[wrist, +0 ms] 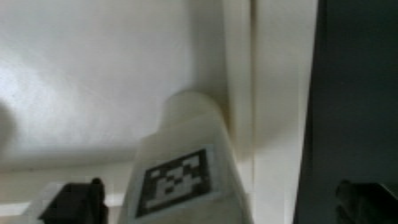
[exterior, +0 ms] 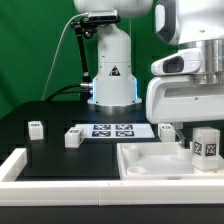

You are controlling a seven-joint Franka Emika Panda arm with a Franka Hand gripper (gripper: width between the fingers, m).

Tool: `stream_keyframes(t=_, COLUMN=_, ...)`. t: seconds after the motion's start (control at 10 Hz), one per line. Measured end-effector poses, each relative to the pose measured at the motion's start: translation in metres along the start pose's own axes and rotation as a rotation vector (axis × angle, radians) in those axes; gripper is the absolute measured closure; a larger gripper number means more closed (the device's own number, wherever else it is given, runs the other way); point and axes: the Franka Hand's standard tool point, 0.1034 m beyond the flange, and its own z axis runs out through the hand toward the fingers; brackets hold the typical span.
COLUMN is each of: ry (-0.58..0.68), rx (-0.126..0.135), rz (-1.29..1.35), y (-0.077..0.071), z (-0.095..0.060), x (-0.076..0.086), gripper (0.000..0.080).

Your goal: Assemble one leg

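The leg is a short white post with a black-and-white tag. It stands upright on the white tray-like part, near the exterior view's right. In the wrist view the leg rises beside the tray's raised rim. My gripper is open: its dark fingertips stand wide on either side of the leg, with a gap showing on each side. The arm's white hand hangs right above the leg.
Three more small white legs lie on the black table: one far left, one by the marker board, one behind the tray. The marker board lies mid-table. A white border edges the table's front left.
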Motion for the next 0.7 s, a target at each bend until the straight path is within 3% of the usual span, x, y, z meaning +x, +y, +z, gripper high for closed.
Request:
stream_keyframes(t=0.2, ry=-0.006, rx=-0.003, rz=-0.168, y=0.0051, z=-0.0008, x=0.0021, gripper=0.0150)
stream_keyframes(t=0.4, ry=-0.007, rx=-0.002, rz=-0.167, y=0.0044, z=-0.0006, x=0.0017, gripper=0.0180)
stream_keyframes(t=0.5, ry=-0.007, rx=-0.002, rz=-0.167, y=0.0044, z=-0.0005, x=0.0017, gripper=0.0359)
stream_keyframes(t=0.6, ry=-0.007, rx=-0.002, rz=-0.167, y=0.0045, z=-0.0006, x=0.0018, gripper=0.0359)
stream_keyframes(t=0.7, ry=-0.007, rx=-0.001, rz=-0.151, y=0.0044, z=-0.0006, x=0.0018, gripper=0.0512)
